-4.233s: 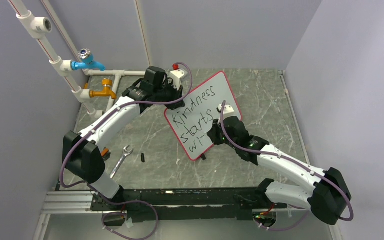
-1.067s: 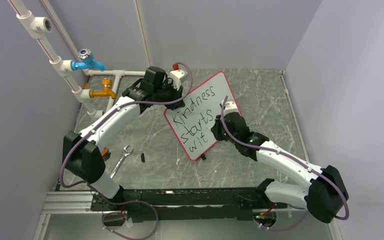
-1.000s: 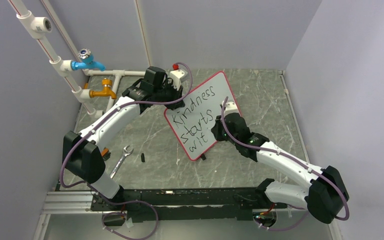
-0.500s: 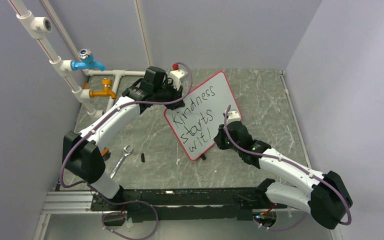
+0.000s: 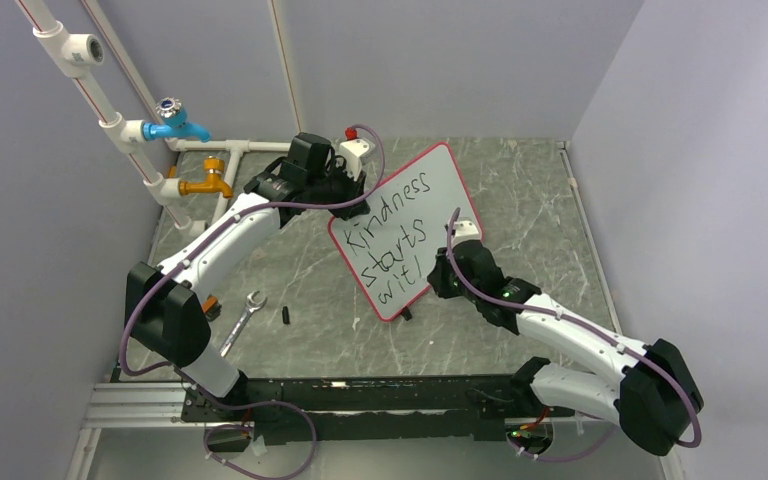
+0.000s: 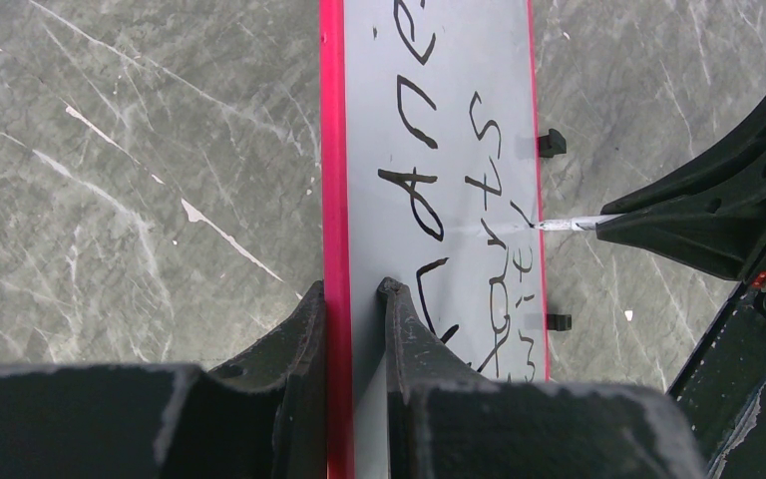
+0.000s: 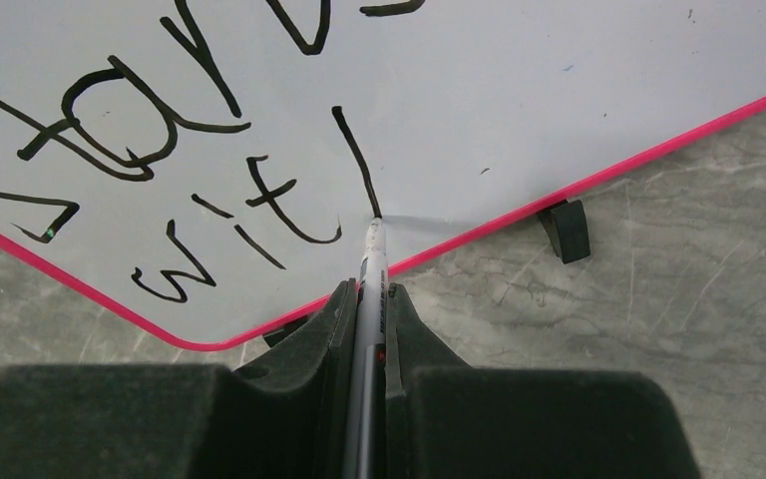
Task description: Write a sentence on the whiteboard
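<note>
The whiteboard (image 5: 430,190) with its red rim stands tilted at mid-table. The sentence (image 5: 392,240) reads "Kindness starts wit" plus one long stroke. My left gripper (image 5: 352,205) is shut on the board's upper left edge; the left wrist view shows its fingers (image 6: 304,329) clamping the red rim of the whiteboard (image 6: 434,150). My right gripper (image 5: 440,278) is shut on a grey marker (image 7: 369,299). The marker tip touches the whiteboard (image 7: 559,90) at the bottom of the new stroke, near the lower rim. In the right wrist view the sentence (image 7: 249,215) shows "wit".
A wrench (image 5: 243,320) and a small black cap (image 5: 286,314) lie on the marble tabletop left of the board. White pipes with a blue tap (image 5: 175,124) and an orange tap (image 5: 208,184) stand at the back left. Black board feet (image 7: 565,230) rest under the lower rim.
The third line grew from "wi" to "wit" and then a long downstroke. My right gripper moved down along the board with the marker. The left arm has not moved.
</note>
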You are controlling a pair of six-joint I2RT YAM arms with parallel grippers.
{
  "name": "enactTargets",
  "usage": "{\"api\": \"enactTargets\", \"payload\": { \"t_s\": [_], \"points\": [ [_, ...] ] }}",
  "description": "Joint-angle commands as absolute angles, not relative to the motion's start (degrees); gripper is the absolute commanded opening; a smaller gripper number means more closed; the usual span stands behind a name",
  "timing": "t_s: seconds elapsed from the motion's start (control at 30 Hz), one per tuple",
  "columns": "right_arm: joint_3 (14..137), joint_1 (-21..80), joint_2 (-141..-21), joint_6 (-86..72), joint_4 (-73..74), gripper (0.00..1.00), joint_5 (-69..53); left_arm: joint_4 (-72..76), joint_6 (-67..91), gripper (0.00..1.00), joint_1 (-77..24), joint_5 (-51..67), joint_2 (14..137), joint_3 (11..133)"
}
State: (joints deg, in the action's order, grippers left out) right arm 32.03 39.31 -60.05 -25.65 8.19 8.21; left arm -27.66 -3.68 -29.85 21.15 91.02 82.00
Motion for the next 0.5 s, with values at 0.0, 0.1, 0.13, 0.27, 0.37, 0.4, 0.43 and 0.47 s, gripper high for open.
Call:
{"api": "enactTargets", "payload": {
  "t_s": [0.0, 0.1, 0.13, 0.27, 0.37, 0.4, 0.43, 0.47],
  "points": [
    [35.95, 39.13, -61.48, -24.90, 6.43, 0.00, 8.08, -35.20, -11.87, 0.00, -30.52, 13.93, 92.56, 80.77],
    [37.01, 39.03, -62.10, -24.57, 6.42, 0.00, 8.27, -35.27, -11.88, 0.00, -30.52, 13.95, 92.49, 80.75],
    [37.27, 39.00, -62.26, -24.46, 6.32, 0.00, 8.26, -35.23, -11.89, 0.00, -30.55, 13.97, 92.54, 80.77],
    [38.53, 38.77, -62.73, -24.02, 6.35, 0.00, 8.29, -35.25, -11.99, 0.00, -30.58, 13.98, 92.60, 80.77],
    [39.46, 38.46, -63.30, -23.59, 6.42, 0.00, 8.43, -35.27, -11.98, 0.00, -30.64, 14.02, 92.46, 80.81],
    [39.72, 38.39, -63.49, -23.48, 6.37, 0.00, 8.58, -35.31, -11.97, 0.00, -30.66, 13.94, 92.46, 80.71],
    [39.99, 38.22, -63.73, -23.33, 6.45, 0.00, 8.70, -35.27, -11.95, 0.00, -30.59, 13.97, 92.50, 80.69],
    [40.31, 38.09, -63.94, -23.23, 6.45, 0.00, 8.80, -35.25, -11.95, 0.00, -30.64, 13.97, 92.53, 80.76]
  ]
}}
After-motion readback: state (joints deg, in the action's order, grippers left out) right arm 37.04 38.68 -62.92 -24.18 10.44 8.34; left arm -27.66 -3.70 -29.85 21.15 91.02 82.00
